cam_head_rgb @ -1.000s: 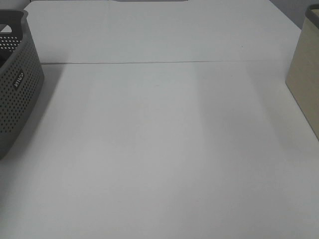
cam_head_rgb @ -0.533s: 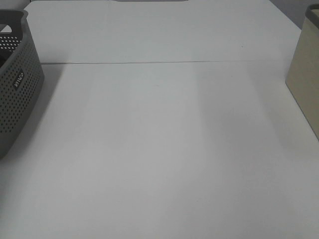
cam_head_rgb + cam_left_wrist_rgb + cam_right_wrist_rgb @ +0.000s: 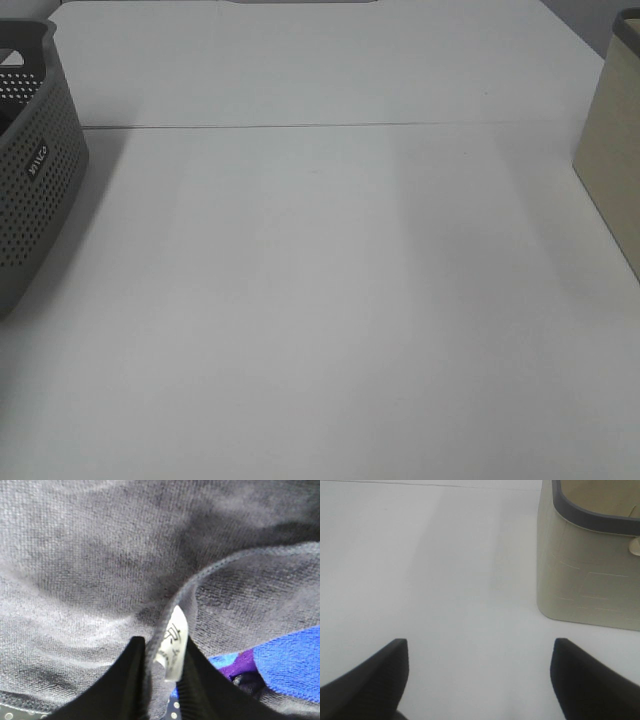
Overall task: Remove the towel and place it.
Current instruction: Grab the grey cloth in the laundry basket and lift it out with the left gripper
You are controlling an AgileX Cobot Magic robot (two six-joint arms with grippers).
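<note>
The dark charcoal-grey towel [image 3: 100,565] fills the left wrist view, crumpled, with a hemmed edge and a white care label [image 3: 172,642]. My left gripper [image 3: 162,667] is shut on the towel's hemmed edge at the label, its black fingers [image 3: 125,680] pinching the fold. Blue and purple cloth [image 3: 285,660] lies under the towel. The towel and both grippers are out of the exterior high view. My right gripper [image 3: 479,667] is open and empty above the white table, its fingertips [image 3: 380,667] wide apart.
A grey perforated basket [image 3: 35,170] stands at the left edge of the white table [image 3: 320,300]. A beige bin [image 3: 615,150] stands at the right edge, also in the right wrist view [image 3: 590,565]. A seam [image 3: 300,126] crosses the table at the back.
</note>
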